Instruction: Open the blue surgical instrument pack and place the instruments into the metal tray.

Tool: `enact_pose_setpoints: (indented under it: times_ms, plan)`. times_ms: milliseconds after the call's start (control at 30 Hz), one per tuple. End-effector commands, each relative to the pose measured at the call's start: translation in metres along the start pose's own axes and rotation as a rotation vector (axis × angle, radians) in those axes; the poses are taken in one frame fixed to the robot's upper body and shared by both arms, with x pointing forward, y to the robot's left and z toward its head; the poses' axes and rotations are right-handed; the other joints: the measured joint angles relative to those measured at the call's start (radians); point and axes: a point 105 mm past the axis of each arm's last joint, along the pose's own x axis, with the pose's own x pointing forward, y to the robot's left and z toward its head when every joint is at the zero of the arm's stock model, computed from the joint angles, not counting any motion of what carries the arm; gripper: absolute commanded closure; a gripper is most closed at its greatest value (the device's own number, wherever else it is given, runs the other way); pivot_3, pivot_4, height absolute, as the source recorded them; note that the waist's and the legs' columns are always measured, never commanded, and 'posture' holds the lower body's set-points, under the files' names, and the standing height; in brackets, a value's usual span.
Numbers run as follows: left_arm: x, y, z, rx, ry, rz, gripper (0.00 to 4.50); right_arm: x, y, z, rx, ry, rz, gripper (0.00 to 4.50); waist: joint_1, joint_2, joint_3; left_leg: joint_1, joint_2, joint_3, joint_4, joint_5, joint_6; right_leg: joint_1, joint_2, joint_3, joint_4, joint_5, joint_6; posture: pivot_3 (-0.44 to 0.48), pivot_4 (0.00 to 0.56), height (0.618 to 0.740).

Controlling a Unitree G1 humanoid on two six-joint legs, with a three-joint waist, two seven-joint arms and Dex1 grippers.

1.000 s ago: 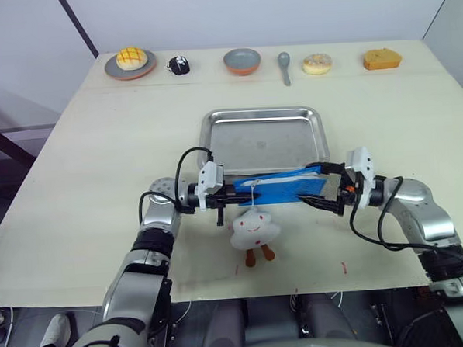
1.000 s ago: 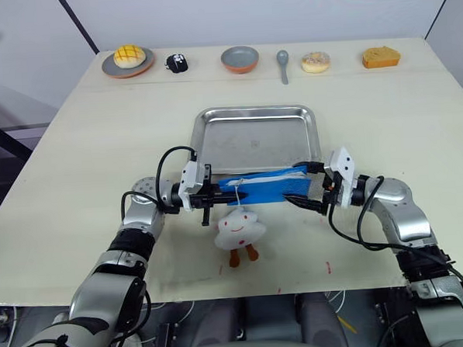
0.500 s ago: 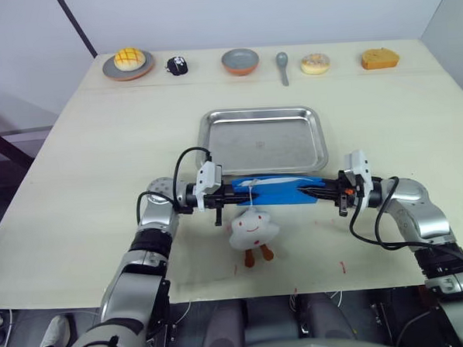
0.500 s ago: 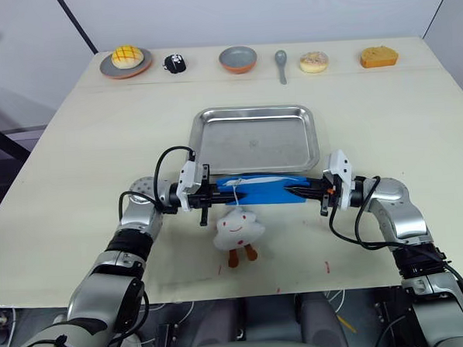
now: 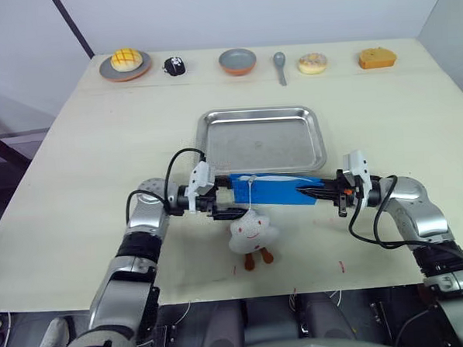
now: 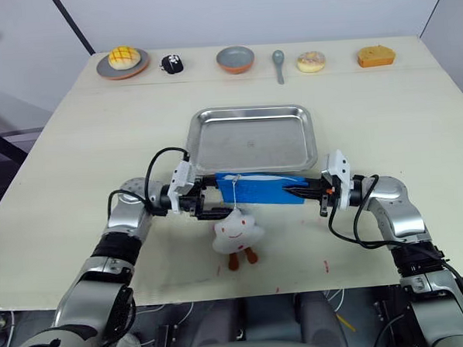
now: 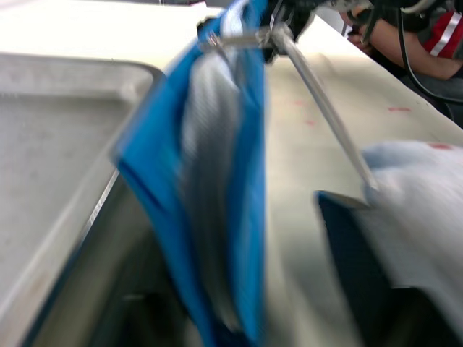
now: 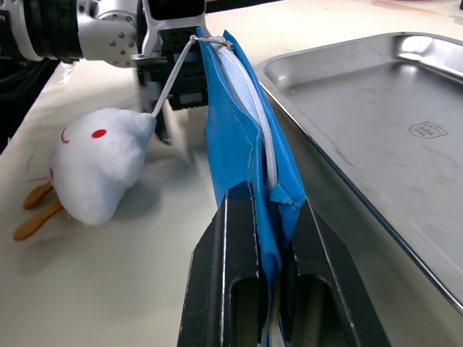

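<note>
Pack (image 5: 272, 189) mid-frame remains zipped, right hand (image 5: 314, 191) clamped on its end, left hand (image 5: 221, 206) state unclear; tray (image 5: 262, 140) above empty, instruments unseen, so barely started.

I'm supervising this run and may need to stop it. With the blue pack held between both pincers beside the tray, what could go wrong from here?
The right pincer grips only the corner of the blue pack, so it could slip out.

The pack hangs just outside the near rim of the metal tray; if it opens here, instruments might drop on the table.

The white plush toy dangles on a cord from the zipper end near the left pincer and could snag.
</note>
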Motion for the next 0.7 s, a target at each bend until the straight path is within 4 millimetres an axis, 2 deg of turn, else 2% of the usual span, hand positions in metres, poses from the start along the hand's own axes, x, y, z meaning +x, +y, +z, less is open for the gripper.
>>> enact_pose_setpoints:
  times_ms: [33, 133, 267, 400, 567, 700]
  plan:
    - [-0.02, -0.003, 0.015, 0.041, -0.023, 0.016, 0.01, -0.002, -0.002, 0.012, -0.056, -0.038, 0.013, 4.5, -0.002, 0.0, 0.0, 0.0, 0.0, 0.0, 0.0, 0.0, 0.0, 0.0, 0.0, 0.0, 0.0, 0.0, 0.0, 0.0, 0.15, 0.732]
    - [-0.033, -0.011, 0.021, 0.034, -0.033, 0.031, 0.01, -0.002, 0.0, 0.011, -0.062, -0.036, 0.025, 4.5, -0.005, 0.0, 0.0, 0.0, 0.0, 0.0, 0.0, 0.0, 0.0, 0.0, 0.0, 0.0, 0.0, 0.0, 0.0, 0.0, 0.15, 0.732]
    - [-0.045, -0.034, 0.028, -0.002, -0.046, 0.016, 0.01, -0.003, 0.002, 0.009, -0.064, -0.037, 0.031, 4.5, -0.007, 0.001, 0.0, 0.0, 0.001, 0.0, 0.0, 0.0, 0.0, 0.0, 0.0, 0.0, 0.0, 0.0, 0.0, 0.0, 0.15, 0.732]
    - [-0.045, -0.067, 0.029, -0.075, -0.027, -0.079, 0.01, -0.002, 0.002, 0.008, -0.064, -0.038, 0.036, 4.5, -0.006, 0.002, 0.001, 0.0, 0.001, 0.001, 0.0, -0.002, 0.003, 0.0, 0.0, 0.001, 0.0, 0.0, 0.0, 0.0, 0.15, 0.732]
    - [-0.018, -0.081, 0.023, -0.101, -0.025, -0.083, 0.01, 0.0, 0.003, 0.008, -0.065, -0.041, 0.043, 4.5, 0.001, 0.002, 0.001, 0.0, 0.001, 0.001, 0.0, -0.002, 0.004, 0.0, 0.0, 0.001, 0.0, 0.0, 0.0, 0.0, 0.15, 0.732]
    - [0.001, -0.078, 0.016, -0.098, -0.027, -0.056, 0.01, 0.001, 0.003, 0.008, -0.066, -0.042, 0.045, 4.5, 0.0, 0.002, 0.001, 0.0, 0.001, 0.001, 0.0, -0.002, 0.004, 0.0, 0.0, 0.001, 0.0, 0.0, 0.0, 0.0, 0.15, 0.732]
